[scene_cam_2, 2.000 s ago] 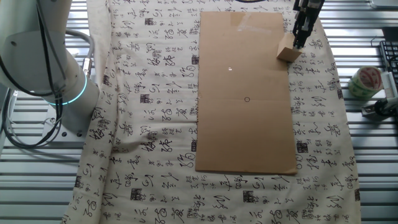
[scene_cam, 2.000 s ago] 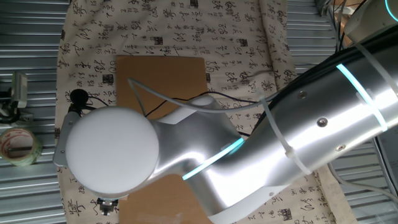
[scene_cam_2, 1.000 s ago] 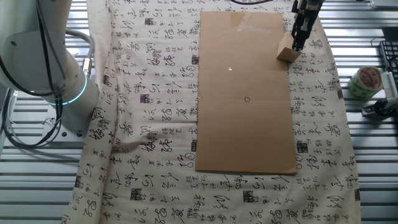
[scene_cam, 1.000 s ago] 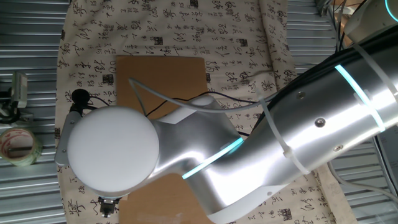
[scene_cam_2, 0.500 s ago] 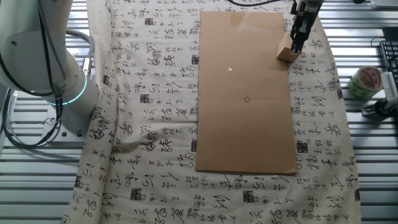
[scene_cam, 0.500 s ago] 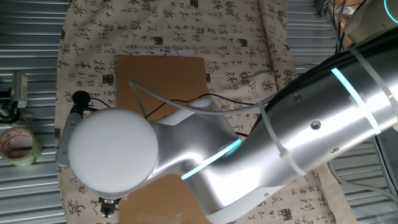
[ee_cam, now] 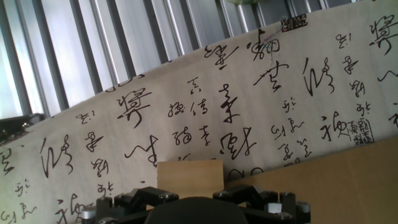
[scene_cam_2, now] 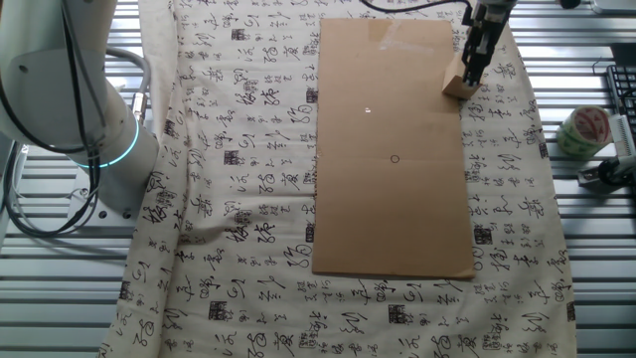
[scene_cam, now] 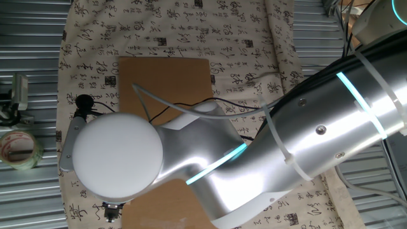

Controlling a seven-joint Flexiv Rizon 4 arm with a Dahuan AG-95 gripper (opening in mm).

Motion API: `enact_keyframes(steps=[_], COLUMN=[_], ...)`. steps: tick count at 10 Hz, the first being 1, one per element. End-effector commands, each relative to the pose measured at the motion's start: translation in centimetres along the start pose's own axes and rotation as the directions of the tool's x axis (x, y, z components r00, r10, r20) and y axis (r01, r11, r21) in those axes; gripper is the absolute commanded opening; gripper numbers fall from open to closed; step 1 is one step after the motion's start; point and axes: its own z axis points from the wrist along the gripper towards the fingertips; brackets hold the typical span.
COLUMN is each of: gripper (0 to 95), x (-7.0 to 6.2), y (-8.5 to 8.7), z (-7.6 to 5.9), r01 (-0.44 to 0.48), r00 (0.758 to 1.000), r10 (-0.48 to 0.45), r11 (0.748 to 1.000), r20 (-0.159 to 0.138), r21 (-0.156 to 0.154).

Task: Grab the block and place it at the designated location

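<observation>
While gripper pinches block, upper right | lift clear, keep level | carry to ring, frame centre

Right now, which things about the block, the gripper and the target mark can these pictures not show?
- One fixed view: the arm hides the block and the ring.
- The other fixed view: the gripper covers part of the block; finger contact is too small to judge. The ring is tiny.
- Hand view: fingertips cut off by the bottom edge; ring out of frame.

Silver arm, cyan light rings, seemingly black gripper.
</observation>
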Motion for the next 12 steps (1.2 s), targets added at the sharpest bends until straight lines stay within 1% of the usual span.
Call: enact_keyframes(steps=[1, 6, 10, 12], gripper=[95.0, 95.0, 95.0, 95.0], x=[0.01, 0.20, 0.31, 0.49], y=[0.02, 0.04, 0.16, 0.26], z=[0.03, 0.49, 0.48, 0.52], r01=[0.000, 0.000, 0.000, 0.000], r00=[1.000, 1.000, 1.000, 1.000], r10=[0.000, 0.000, 0.000, 0.000], r11=[1.000, 1.000, 1.000, 1.000], r20=[-0.001, 0.000, -0.007, -0.005], r21=[0.000, 0.003, 0.004, 0.004])
